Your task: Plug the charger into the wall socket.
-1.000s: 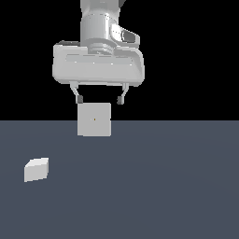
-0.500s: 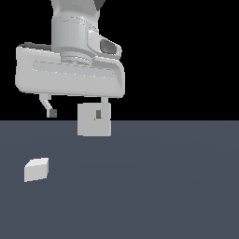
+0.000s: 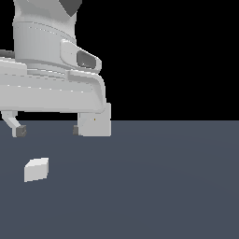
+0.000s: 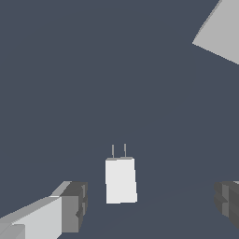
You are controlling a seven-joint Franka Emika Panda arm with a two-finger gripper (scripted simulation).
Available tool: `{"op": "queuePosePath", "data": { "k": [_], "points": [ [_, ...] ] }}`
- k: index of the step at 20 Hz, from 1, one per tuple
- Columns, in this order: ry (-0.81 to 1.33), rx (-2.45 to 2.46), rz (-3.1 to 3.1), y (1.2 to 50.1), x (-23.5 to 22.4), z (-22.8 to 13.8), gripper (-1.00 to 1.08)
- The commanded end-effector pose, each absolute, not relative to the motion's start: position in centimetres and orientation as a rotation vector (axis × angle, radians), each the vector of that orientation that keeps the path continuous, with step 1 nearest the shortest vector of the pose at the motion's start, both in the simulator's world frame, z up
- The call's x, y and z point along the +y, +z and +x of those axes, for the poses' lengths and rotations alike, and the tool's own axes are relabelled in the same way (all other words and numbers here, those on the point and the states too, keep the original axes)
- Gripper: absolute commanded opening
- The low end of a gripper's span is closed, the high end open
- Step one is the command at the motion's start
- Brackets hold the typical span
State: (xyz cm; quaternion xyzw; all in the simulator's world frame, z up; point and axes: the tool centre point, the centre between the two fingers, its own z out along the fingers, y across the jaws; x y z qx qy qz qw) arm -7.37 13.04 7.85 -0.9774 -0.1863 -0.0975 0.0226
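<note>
The charger (image 3: 36, 169) is a small off-white block lying on the dark grey floor at the exterior view's left. In the wrist view the charger (image 4: 121, 179) shows two thin prongs at one end. The wall socket (image 3: 97, 123) is an upright off-white square plate with a tiny yellowish mark, partly hidden behind my hand; a corner of the wall socket (image 4: 221, 32) shows in the wrist view. My gripper (image 3: 46, 131) is open and empty, above the charger. In the wrist view the charger lies between its fingertips (image 4: 72, 207).
The dark grey floor (image 3: 163, 186) spreads across the lower half of the exterior view under a black background. My large white hand body (image 3: 51, 88) fills the exterior view's upper left.
My hand has moved toward the exterior view's left and closer to the camera, from in front of the socket to above the charger. The fingers stay open. Charger and socket have not moved.
</note>
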Motion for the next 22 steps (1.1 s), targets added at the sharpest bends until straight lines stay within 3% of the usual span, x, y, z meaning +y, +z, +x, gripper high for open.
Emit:
{"op": "queuePosePath", "data": {
  "k": [1,22],
  "points": [
    [-0.325,-0.612,-3.015,7.3,13.7,-7.8,1.0],
    [-0.357,-0.666,-2.996,5.5,14.7,-8.5,1.0]
  ]
}}
